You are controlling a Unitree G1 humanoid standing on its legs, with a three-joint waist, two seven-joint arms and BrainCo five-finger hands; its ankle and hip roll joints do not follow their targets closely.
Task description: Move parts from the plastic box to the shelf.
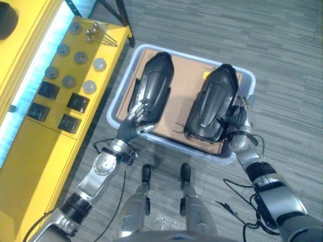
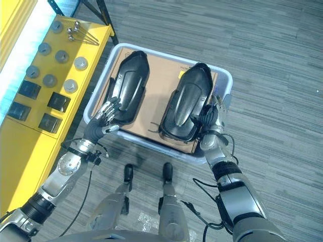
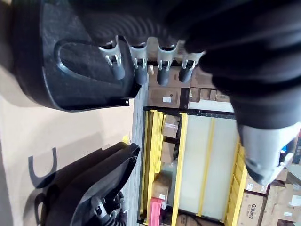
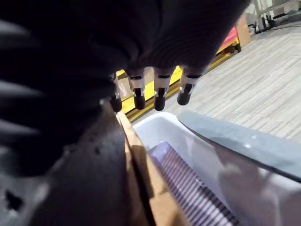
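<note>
Clearly the pick-up was in hand: both black parts lay in the box (image 1: 242,75), left hand (image 2: 107,113) with straight fingers on the left part (image 1: 154,85), right hand (image 2: 212,118) beside the right part (image 1: 212,101), fingers straight too. Next, closing a grip before lifting toward the shelf (image 1: 30,166).

Floor (image 1: 282,60): grey wood-grain planks, lit evenly.
Yellow shelf (image 1: 30,166): along the robot's left; grey discs, dark square blocks and bolts on top.
Far racking (image 3: 181,165): yellow uprights, cardboard cartons stacked on it.
</note>
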